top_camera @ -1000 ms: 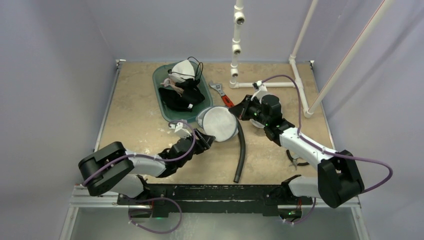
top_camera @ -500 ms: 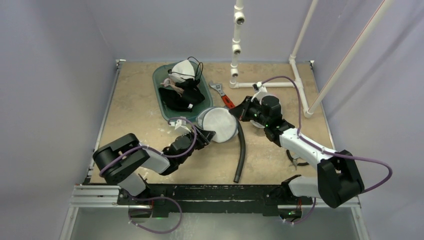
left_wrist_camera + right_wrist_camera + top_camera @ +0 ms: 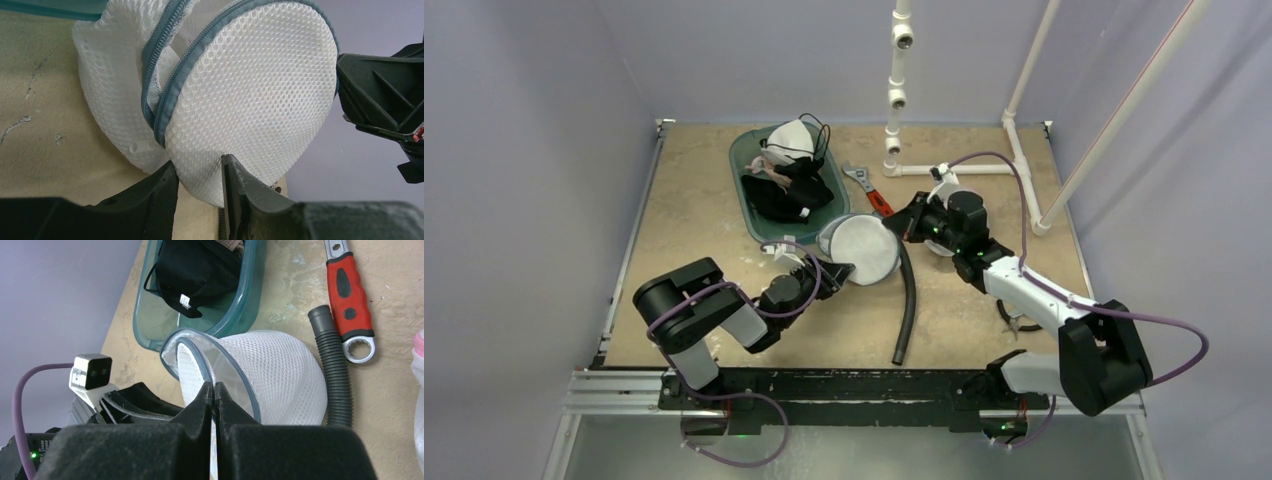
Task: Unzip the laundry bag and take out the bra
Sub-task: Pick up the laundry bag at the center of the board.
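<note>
The white mesh laundry bag (image 3: 861, 248) with a grey-blue zip lies at the table's middle, its zip partly open (image 3: 159, 75). My left gripper (image 3: 837, 272) is at its near left edge. In the left wrist view the fingers (image 3: 197, 170) are closing around the bottom edge of the round mesh lid (image 3: 250, 90). My right gripper (image 3: 904, 226) is at the bag's right side, shut (image 3: 214, 387) on the zip rim (image 3: 240, 375) of the opening. No bra shows inside the opening. Black and white garments (image 3: 786, 170) lie in the teal tub (image 3: 746, 190).
A red-handled wrench (image 3: 871, 192) lies behind the bag. A black ribbed hose (image 3: 907, 300) runs along the bag's right side toward the near edge. A white PVC pipe frame (image 3: 894, 100) stands at the back right. The tub touches the bag's far left.
My left arm's elbow has swung right and forward toward the bag while its gripper stayed at the bag's edge. The right arm and the bag have hardly moved.
</note>
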Robot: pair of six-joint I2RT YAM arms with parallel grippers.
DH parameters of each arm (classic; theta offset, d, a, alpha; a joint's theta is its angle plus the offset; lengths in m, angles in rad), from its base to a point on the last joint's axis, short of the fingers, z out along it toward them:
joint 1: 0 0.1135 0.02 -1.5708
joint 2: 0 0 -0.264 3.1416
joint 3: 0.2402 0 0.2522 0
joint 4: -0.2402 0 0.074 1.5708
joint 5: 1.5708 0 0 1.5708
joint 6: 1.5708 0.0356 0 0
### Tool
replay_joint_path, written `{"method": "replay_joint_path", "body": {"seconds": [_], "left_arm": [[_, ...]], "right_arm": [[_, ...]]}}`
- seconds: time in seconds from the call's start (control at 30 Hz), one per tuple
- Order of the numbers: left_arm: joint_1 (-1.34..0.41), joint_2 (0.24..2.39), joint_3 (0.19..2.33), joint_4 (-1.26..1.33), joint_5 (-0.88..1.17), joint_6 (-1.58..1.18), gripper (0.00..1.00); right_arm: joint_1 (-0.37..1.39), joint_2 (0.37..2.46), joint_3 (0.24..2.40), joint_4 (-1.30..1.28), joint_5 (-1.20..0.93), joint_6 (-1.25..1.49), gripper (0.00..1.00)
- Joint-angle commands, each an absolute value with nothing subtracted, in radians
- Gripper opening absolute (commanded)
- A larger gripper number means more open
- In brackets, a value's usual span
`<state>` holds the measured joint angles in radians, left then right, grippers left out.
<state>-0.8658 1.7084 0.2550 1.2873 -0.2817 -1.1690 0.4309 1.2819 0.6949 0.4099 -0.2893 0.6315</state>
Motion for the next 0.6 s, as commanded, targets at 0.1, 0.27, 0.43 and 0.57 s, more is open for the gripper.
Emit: {"method": "replay_joint_path", "body": {"seconds": [0.1,0.27,0.43,0.57], "left_arm": [[-0.861,1.711,0.273,1.391,-0.249,-1.160,0.26],[-0.861,1.656,0.255,1.350,-0.230,-1.154,0.00],[-0.879,1.354,0.362,0.732,-0.239,-1.106,0.00],[-0.910,1.148,0.550,0.211,-0.309,-1.019,0.00]], "right_arm": [[0.426,1.248,0.679,0.445,-0.316,0.631,0.00],[0.426,1.219,0.691,0.397,-0.304,0.622,0.07],[0.426,1.128,0.771,0.147,-0.176,0.557,0.73],[0.430,0.997,0.782,0.060,-0.087,0.532,0.95]]}}
